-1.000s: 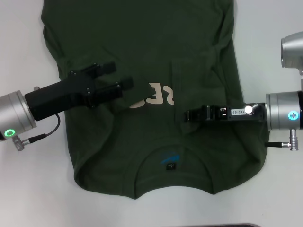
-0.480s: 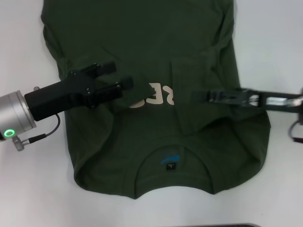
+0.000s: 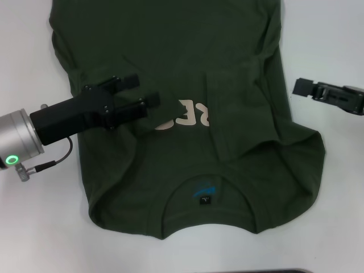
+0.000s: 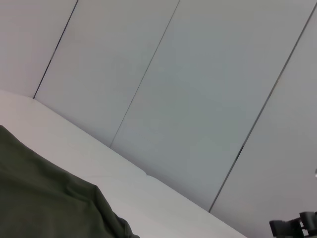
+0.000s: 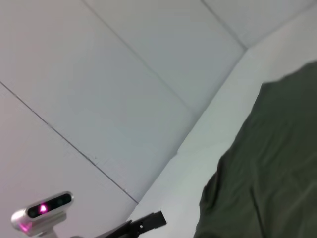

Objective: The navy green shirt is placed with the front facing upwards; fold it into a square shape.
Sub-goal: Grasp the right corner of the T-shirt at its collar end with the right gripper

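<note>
Two pincers show in the head view, one over the cloth and one off it. The navy green shirt (image 3: 182, 119) lies spread on the white counter (image 3: 335, 216), front side up, with its round collar (image 3: 205, 196) toward the robot and the small black-and-blue tag (image 3: 203, 196) inside it. Both sleeve areas are turned inward over the body, so that a flap of cloth covers part of the pale cream letters (image 3: 190, 114) across the chest; only the last few letters show.

The left pincer (image 3: 145, 94) reaches in from the robot's left, low over the shirt. Its two black fingers (image 3: 128, 81) stand spread apart, and the nearer one ends at the edge of the folded flap beside the letters. Whether that finger touches the cloth cannot be told.

The right pincer (image 3: 300, 87) is over bare counter, just beside the shirt's right edge and apart from it. Whether its fingers are spread or pressed together cannot be told.

In the left wrist view a dark green edge of the shirt (image 4: 49, 198) lies on the counter below a pale panelled wall (image 4: 198, 99). The right wrist view shows another stretch of the shirt (image 5: 267, 168) on the counter, with the left arm's black tip (image 5: 151, 220) farther off.
</note>
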